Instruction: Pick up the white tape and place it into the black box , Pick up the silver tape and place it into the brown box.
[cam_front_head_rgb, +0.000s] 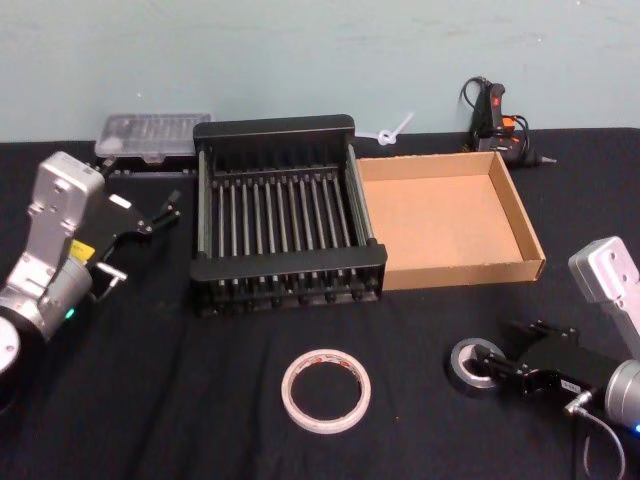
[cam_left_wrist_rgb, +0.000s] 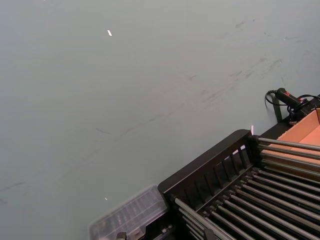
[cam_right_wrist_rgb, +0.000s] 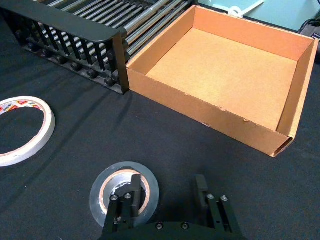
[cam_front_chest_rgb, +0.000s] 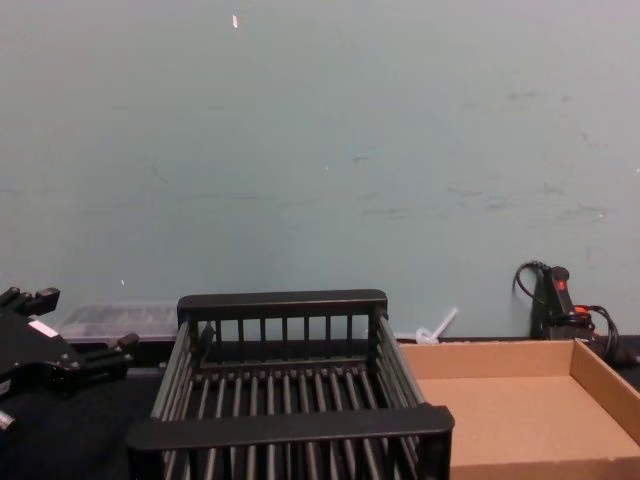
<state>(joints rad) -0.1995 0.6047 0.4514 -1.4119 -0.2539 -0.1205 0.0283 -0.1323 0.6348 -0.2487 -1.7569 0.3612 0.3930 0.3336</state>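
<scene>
The white tape (cam_front_head_rgb: 325, 390) (cam_right_wrist_rgb: 22, 131) lies flat on the black cloth, in front of the black box (cam_front_head_rgb: 285, 215) (cam_front_chest_rgb: 290, 425). The brown box (cam_front_head_rgb: 445, 215) (cam_right_wrist_rgb: 225, 75) sits against the black box's right side; nothing lies in either. The silver tape (cam_front_head_rgb: 462, 365) (cam_right_wrist_rgb: 107, 187) lies flat at the front right. My right gripper (cam_front_head_rgb: 492, 366) (cam_right_wrist_rgb: 166, 189) is open and low at the roll. One finger (cam_right_wrist_rgb: 132, 192) stands over the roll's centre hole, the other beside the roll. My left gripper (cam_front_head_rgb: 163, 212) is open and raised, left of the black box.
A clear plastic case (cam_front_head_rgb: 150, 135) (cam_left_wrist_rgb: 130, 215) sits behind the black box's left corner. A black glue gun (cam_front_head_rgb: 495, 115) (cam_front_chest_rgb: 550, 295) and a white plastic piece (cam_front_head_rgb: 392, 132) lie at the back by the wall. Bare cloth separates the two tapes.
</scene>
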